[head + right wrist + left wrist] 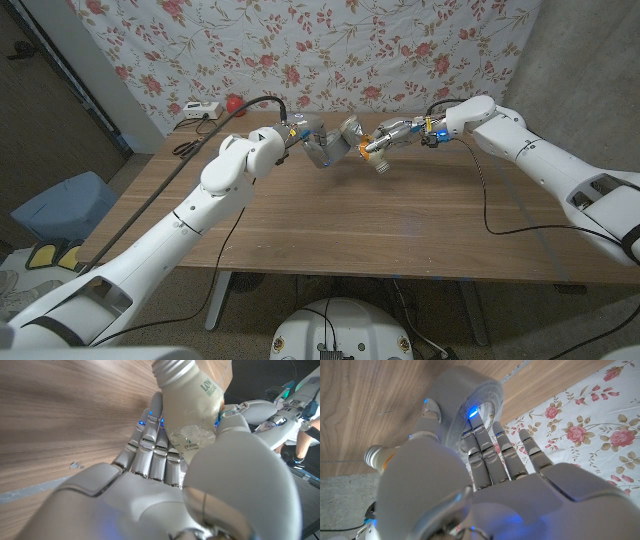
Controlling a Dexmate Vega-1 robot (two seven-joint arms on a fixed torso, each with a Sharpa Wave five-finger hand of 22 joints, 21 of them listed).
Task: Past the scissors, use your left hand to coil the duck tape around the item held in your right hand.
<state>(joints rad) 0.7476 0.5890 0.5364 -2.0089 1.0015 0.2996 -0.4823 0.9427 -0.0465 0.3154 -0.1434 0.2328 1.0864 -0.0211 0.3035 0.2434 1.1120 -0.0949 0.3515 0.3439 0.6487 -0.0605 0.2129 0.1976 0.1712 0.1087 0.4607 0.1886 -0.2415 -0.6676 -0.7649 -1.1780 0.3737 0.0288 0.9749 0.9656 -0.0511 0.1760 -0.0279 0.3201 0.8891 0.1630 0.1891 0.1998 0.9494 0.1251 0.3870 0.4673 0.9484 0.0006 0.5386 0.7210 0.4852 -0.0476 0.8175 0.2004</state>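
Grey duct tape roll (pixel 470 407) in a pale grey left hand (pixel 485 475) lit by blue lights. Translucent whitish bottle (pixel 192 407) with green lettering in the silver-grey right hand (pixel 200 475). Brown wood-grain table (pixel 400 220). White backdrop cloth (pixel 330 50) patterned with red and pink roses. Black scissors (pixel 185 148). Blue bin (pixel 60 205). Red ball (pixel 233 102).

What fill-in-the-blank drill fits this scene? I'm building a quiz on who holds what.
1. The left hand holds a grey roll of ____.
2. The right hand grips a ____ bottle around its body.
3. The scissors lie on the table near its far ____ corner.

Missing words: tape; plastic; left
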